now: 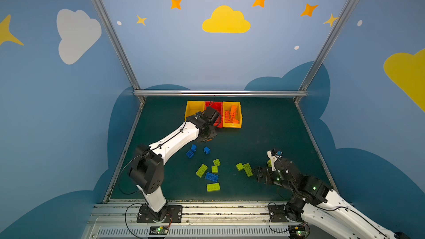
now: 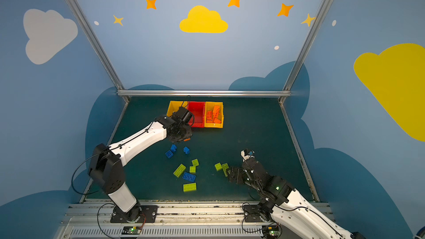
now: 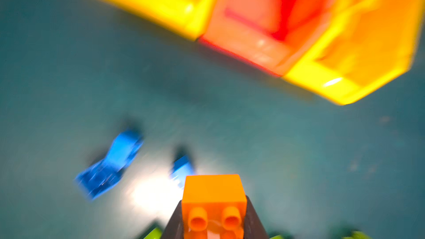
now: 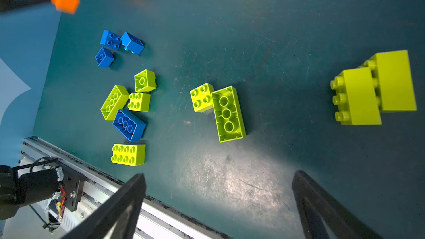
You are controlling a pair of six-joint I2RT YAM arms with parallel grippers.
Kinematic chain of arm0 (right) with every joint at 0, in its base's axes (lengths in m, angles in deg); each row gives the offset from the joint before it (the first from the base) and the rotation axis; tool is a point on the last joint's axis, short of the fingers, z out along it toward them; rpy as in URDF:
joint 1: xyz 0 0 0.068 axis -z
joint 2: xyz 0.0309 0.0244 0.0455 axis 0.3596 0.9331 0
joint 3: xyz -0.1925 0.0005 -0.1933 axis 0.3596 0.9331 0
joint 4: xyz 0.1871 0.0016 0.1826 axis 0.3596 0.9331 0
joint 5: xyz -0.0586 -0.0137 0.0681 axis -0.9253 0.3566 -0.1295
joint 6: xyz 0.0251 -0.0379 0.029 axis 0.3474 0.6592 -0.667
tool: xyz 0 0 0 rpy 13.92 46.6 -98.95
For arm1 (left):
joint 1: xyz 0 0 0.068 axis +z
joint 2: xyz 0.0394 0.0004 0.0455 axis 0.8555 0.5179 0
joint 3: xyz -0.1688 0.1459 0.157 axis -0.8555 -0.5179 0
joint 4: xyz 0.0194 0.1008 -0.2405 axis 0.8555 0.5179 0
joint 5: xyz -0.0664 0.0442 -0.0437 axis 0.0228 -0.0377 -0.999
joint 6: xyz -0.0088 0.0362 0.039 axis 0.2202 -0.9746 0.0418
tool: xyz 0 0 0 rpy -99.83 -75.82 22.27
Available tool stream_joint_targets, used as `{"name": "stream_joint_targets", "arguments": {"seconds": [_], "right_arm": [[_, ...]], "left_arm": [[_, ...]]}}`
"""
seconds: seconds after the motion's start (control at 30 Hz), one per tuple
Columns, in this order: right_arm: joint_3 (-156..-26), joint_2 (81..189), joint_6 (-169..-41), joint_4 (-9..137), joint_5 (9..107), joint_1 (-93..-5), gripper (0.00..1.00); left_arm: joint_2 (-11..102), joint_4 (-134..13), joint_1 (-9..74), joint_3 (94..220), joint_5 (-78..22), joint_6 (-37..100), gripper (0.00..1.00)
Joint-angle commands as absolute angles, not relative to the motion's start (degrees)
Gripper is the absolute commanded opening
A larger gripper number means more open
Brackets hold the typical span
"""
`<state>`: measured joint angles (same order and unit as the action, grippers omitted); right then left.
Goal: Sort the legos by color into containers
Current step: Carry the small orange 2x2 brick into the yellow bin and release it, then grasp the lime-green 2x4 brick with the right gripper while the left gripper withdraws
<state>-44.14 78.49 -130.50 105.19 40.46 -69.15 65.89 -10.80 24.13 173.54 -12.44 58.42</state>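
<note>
- The left end effector [image 3: 213, 220] is clamped on an orange brick [image 3: 212, 189], held above the worktop [image 1: 264, 134] near the front of the bin row.
- The right end effector [image 4: 220, 201] has its jaws wide apart and grips nothing. It hovers well above the worktop.
- Three bins stand side by side at the far edge: a yellow bin [image 2: 174, 106], a red bin [image 2: 197, 124] and a second yellow bin [image 2: 213, 125], which holds the sorted orange bricks [image 2: 213, 114].
- Loose blue bricks [image 1: 194, 148] and lime bricks [image 1: 201, 170] lie scattered on the worktop between the arms.
- Two more lime bricks, a joined pair [image 4: 358, 97], lie beside the right arm.
</note>
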Motion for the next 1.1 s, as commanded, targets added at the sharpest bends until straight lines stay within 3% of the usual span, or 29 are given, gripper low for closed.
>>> {"name": "stream_joint_targets", "arguments": {"seconds": [0.0,0.4,0.8,0.87,0.97,1.07], "right_arm": [[-45.98,77.92,-130.94,107.60,39.06,-68.80,0.97],[-52.52,83.15,-129.61,108.06,35.18,-68.06,0.97],[-69.33,97.11,-122.55,106.64,36.01,-63.55,0.97],[-70.77,98.61,-122.18,106.89,36.55,-63.26,0.97],[-72.64,99.76,-121.91,107.66,37.12,-63.08,0.97],[-73.71,99.46,-122.15,109.52,36.60,-63.00,0.97]], "left_arm": [[73.72,-7.35,24.13,185.15,-12.77,50.91,0.14],[110.21,2.71,25.86,240.88,-22.79,41.44,0.14],[115.16,-11.16,30.59,238.55,-33.78,47.81,0.21],[116.43,-11.17,31.01,240.35,-34.12,48.12,0.35],[116.63,-12.57,31.66,240.32,-36.73,49.13,0.71],[115.15,-15.00,31.66,239.19,-41.01,50.73,0.83]]}}
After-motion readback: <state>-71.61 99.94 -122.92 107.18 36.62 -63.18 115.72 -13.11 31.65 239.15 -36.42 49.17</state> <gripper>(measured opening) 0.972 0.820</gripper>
